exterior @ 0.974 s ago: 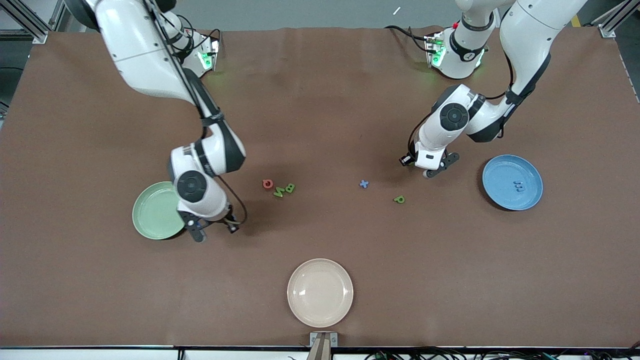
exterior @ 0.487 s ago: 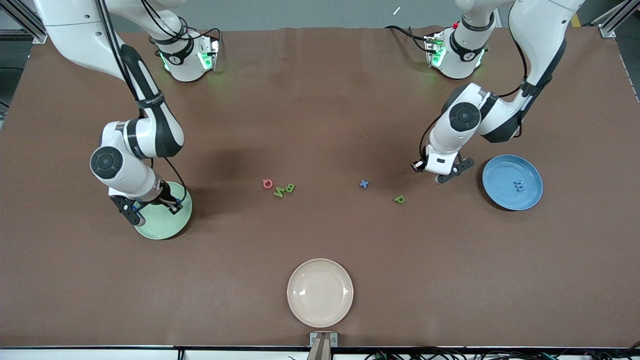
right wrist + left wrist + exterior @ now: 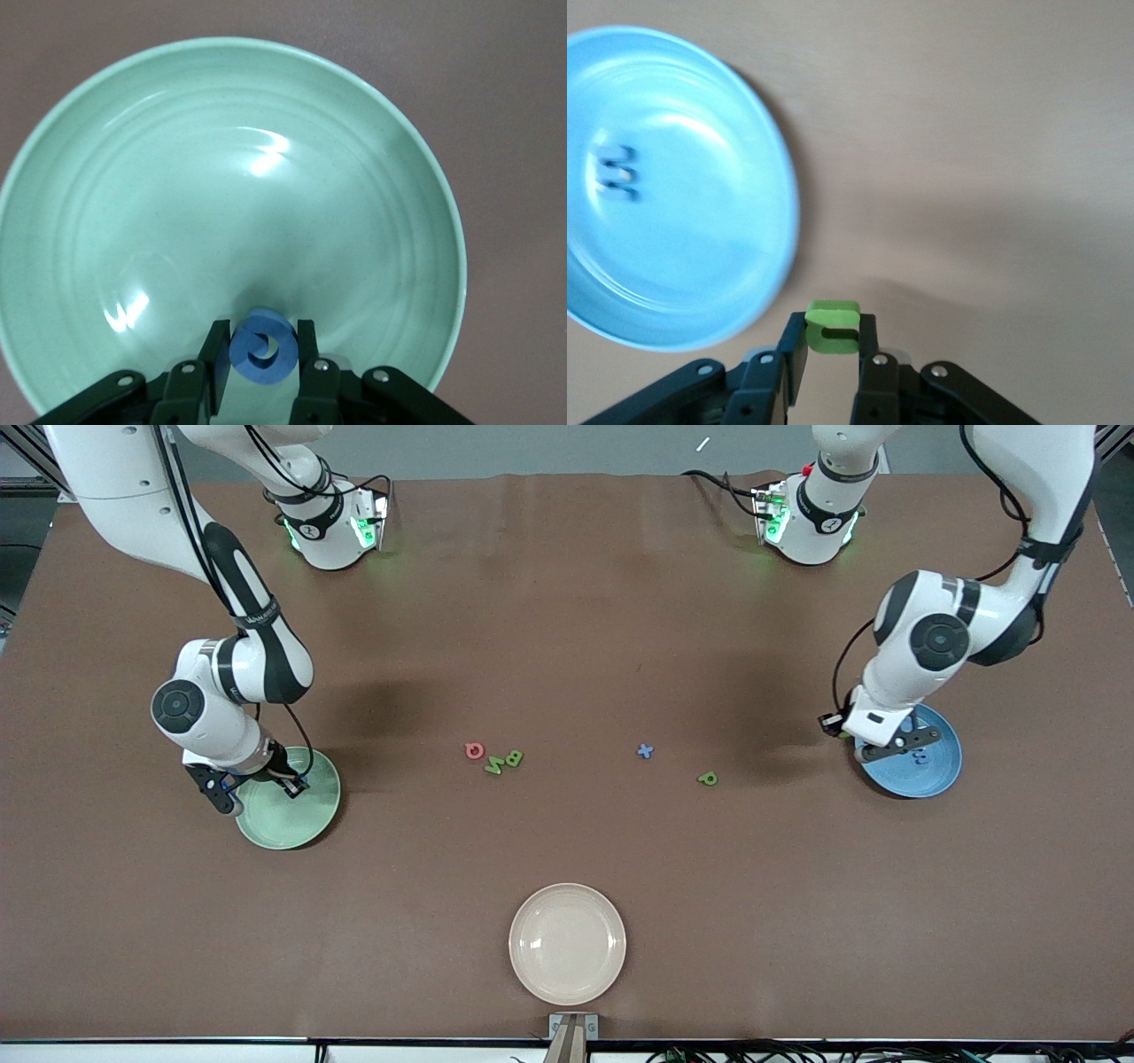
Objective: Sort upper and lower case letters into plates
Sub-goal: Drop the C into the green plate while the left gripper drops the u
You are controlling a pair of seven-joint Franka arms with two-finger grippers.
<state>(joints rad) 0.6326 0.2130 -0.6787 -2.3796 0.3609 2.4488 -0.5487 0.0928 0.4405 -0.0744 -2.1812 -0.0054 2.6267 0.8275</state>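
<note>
Cream-beige plate point(image 3: 567, 943) sits nearest the front camera, at the middle of the brown table point(image 3: 567, 646), with nothing on it. Farther back, toward the right arm's end, lies the light green plate point(image 3: 288, 810). The right gripper point(image 3: 257, 788) hangs over its inside, fingers closed on a blue letter point(image 3: 260, 348) that curls like a capital G; the right wrist view shows the plate's bare bowl under it.

In the middle of the table, farther from the camera than the cream plate, loose letters lie flat: a green p point(image 3: 707, 779), a blue x point(image 3: 645, 751), and a close group of a green N point(image 3: 494, 763), a green B point(image 3: 513, 758) just beside it and a red Q point(image 3: 475, 751).

Toward the left arm's end sits the blue plate point(image 3: 926, 775) with a blue m point(image 3: 919, 756) lying in it. The left gripper point(image 3: 890, 746) is over that plate's rim on the side toward the loose letters, its fingers pinched tight on a small green letter point(image 3: 833, 326); which letter it is cannot be read. In the left wrist view this piece hangs just outside the plate's edge.
</note>
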